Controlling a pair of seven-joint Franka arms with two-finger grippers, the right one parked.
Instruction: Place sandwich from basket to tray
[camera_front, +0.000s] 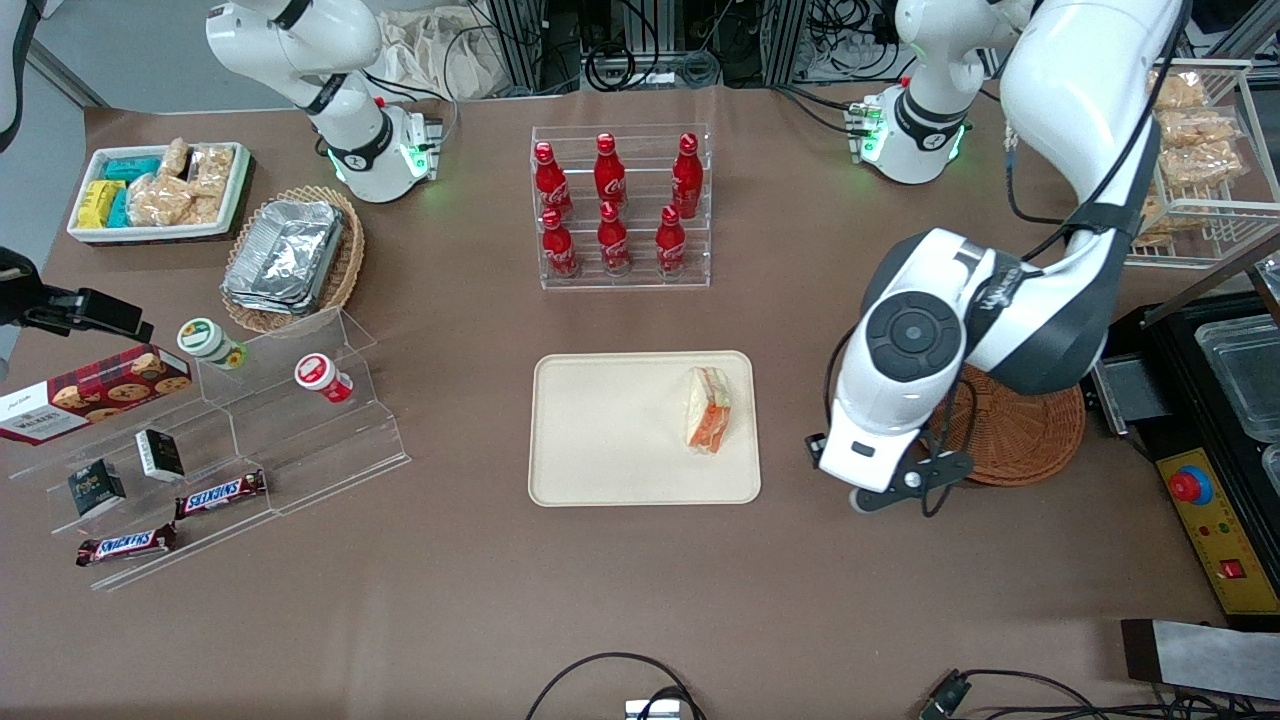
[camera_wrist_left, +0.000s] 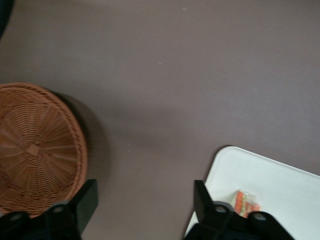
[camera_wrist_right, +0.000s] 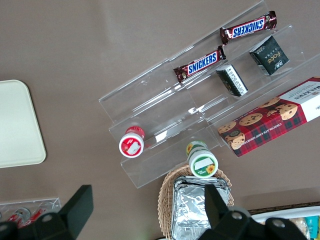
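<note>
Sandwich (camera_front: 707, 410): lies on the tray (camera_front: 600, 430), close to the edge nearest the working arm, orange and green filling facing the front camera; it sits fully inside the rim.

Basket (camera_front: 1020, 440): stands on the table just beside the tray's working-arm end, partly covered by the arm in the front view; the wrist view shows nothing on the stretch of woven floor (camera_wrist_left: 35, 150) it takes in.

Gripper (camera_wrist_left: 145, 202): hangs above bare table between basket and tray, its two fingers spread wide with nothing between them; in the front view it sits at the low end of the white arm (camera_front: 895, 490).

Stage, as judged: the delivery looks finished, with the wedge down and let go, so the step in hand is the retreat.

Doing it well: lift clear first, then swing away toward the basket end, keeping the spread fingers off the tray's rim so it is not nudged.

Risk: a low sideways sweep could clip the rim or catch the clear wrap and drag the wedge off its spot.

Nearby: a clear rack of red bottles (camera_front: 620, 205) stands farther from the front camera than the tray, well out of the retreat path.
</note>
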